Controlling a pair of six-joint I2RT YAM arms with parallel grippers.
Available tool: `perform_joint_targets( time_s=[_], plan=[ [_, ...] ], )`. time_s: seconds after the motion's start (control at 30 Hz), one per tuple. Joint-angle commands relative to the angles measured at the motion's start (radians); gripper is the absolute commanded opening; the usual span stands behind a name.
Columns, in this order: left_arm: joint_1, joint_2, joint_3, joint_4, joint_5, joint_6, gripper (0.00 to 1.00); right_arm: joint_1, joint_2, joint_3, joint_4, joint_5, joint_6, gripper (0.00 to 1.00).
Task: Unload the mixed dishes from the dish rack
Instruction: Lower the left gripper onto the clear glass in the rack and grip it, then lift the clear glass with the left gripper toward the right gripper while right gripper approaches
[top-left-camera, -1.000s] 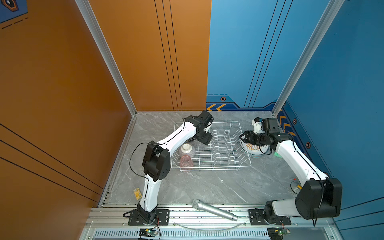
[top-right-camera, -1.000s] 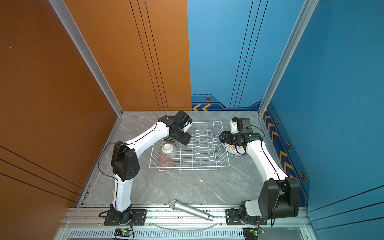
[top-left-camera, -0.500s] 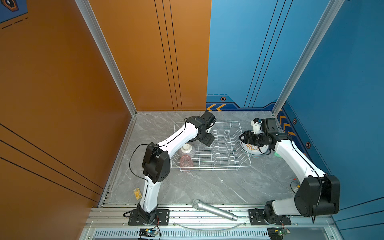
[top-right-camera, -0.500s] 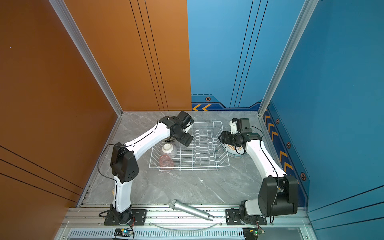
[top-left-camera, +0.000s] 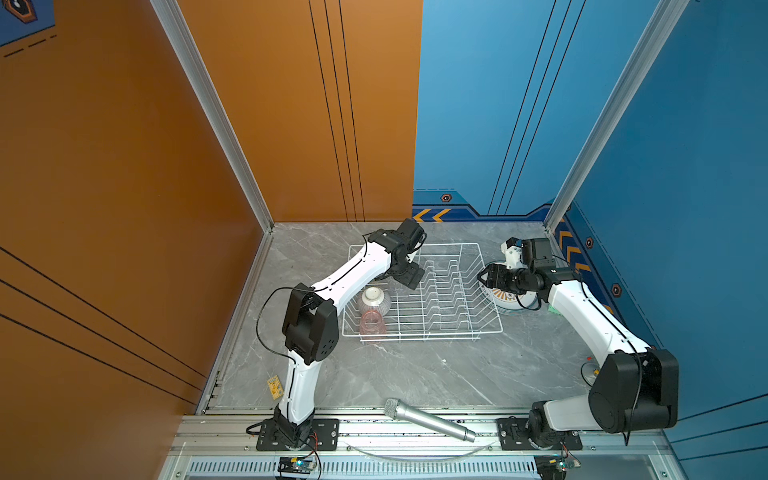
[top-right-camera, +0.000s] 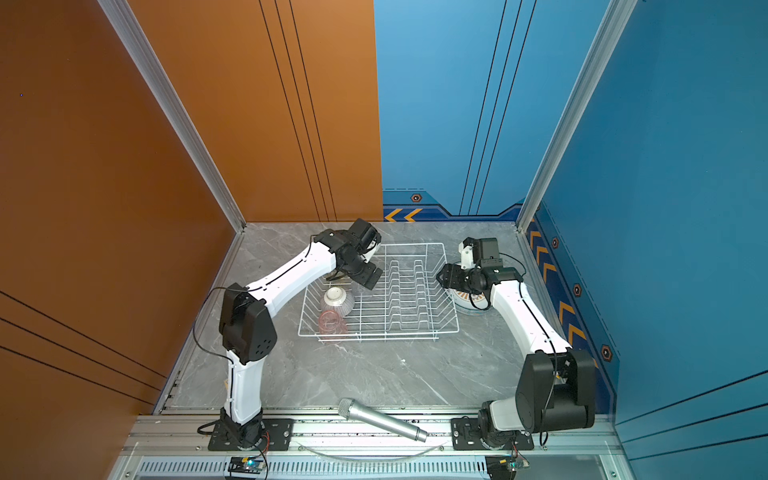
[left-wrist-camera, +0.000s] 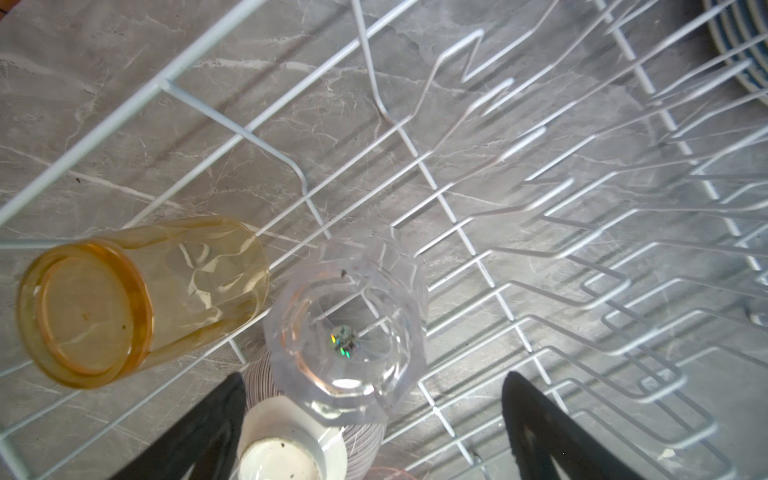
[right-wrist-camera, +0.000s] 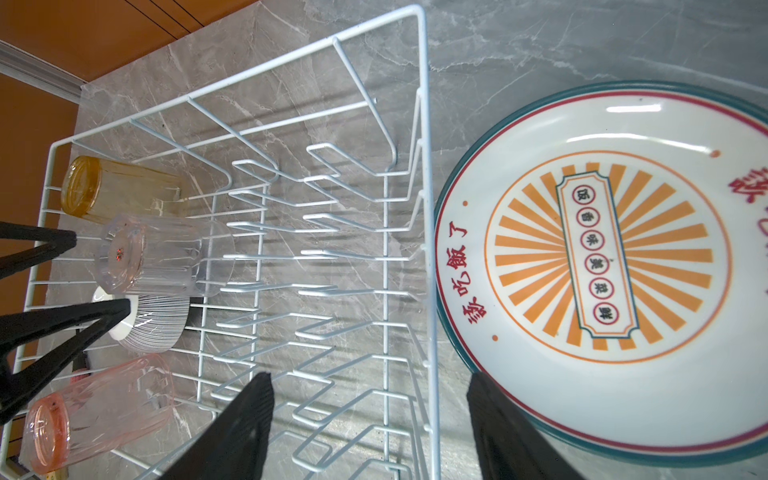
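- dish rack (top-left-camera: 440, 291): white wire, sits on the grey marble tabletop (top-left-camera: 395, 374), mid-back. Plate prongs bare.
- left gripper (left-wrist-camera: 374, 376): over the rack's left end, pointing down. Jaws spread wide, gripping nothing. The clear tumbler's base sits below, between the fingers (right-wrist-camera: 45, 249), with a gap on each side.
- clear tumbler (left-wrist-camera: 349, 328): in the rack, mouth down, base up.
- yellow tumbler (left-wrist-camera: 137, 299): just beside the clear one, in the rack's far-left corner, also inverted.
- striped bowl (right-wrist-camera: 158, 324): foot up, touching or nearly touching the clear tumbler on its near side.
- pink tumbler (top-left-camera: 371, 324): inverted at the rack's near-left corner, next to the bowl.
- right gripper (right-wrist-camera: 370, 378): over the rack's right rim, between rack and plates. Jaws apart, nothing held.
- plates (right-wrist-camera: 602, 257): stacked on the tabletop outside the rack, just beside its right end. Top one has an orange sunburst and a teal rim; count unclear.
- silver microphone (top-left-camera: 428, 419): lies at the front edge, well apart from the rack.
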Motion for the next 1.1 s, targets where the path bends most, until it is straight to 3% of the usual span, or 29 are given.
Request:
perform_joint_targets(
  time_s=[0.0,0.27,0.3,0.43,0.6,0.77,0.9,1.07],
  plan=[
    [0.014,0.046,0.044,-0.021,0.011,0.002,0.93,-0.008,0.005,-0.014,0.013,-0.014,0.010,0.72],
    [0.028,0.104,0.080,-0.021,0.042,0.012,0.88,-0.010,0.008,-0.014,0.011,-0.012,0.011,0.72],
    [0.030,0.108,0.082,-0.022,0.046,0.013,0.82,-0.010,0.008,-0.014,0.012,-0.013,0.011,0.73],
    [0.032,0.118,0.077,-0.022,0.055,0.013,0.76,-0.010,0.012,-0.008,0.011,-0.013,0.012,0.72],
    [0.043,0.132,0.078,-0.028,0.104,0.014,0.55,-0.010,0.017,-0.004,0.012,-0.015,0.012,0.72],
    [0.055,0.129,0.076,-0.033,0.136,0.011,0.42,-0.008,0.018,-0.004,0.013,-0.027,0.014,0.72],
    [0.059,0.101,0.074,-0.031,0.165,0.007,0.39,-0.008,0.017,-0.007,0.028,-0.092,0.018,0.72],
    [0.070,0.035,0.081,-0.023,0.223,0.007,0.38,-0.008,-0.005,-0.052,0.136,-0.288,0.054,0.71]
  ],
)
